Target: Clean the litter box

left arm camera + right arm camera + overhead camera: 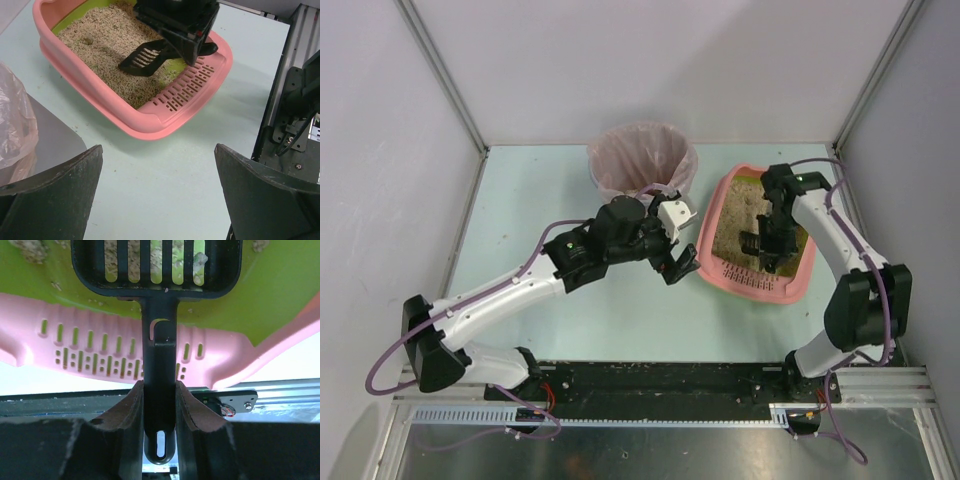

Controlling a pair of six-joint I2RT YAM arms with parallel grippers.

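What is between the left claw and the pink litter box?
Just bare pale-green table. The left wrist view shows it best: the open left claw stops short of the litter box, with only tabletop in the gap.

Robotics lab test cell: plain white panel walls [670, 60] on aluminium framing [440, 75] enclose a pale green table [540, 190]; left arm [510, 290] and right arm [840, 240] are bolted to a black base rail [660, 378].

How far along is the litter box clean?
Done: right gripper is shut on the scoop handle. In hand: scoop head sits in the litter box near the slotted ledge, few granules on it. Remaining: a clump lies in the litter; dump into the bagged bin. Idle: left gripper, open and empty, beside the box.
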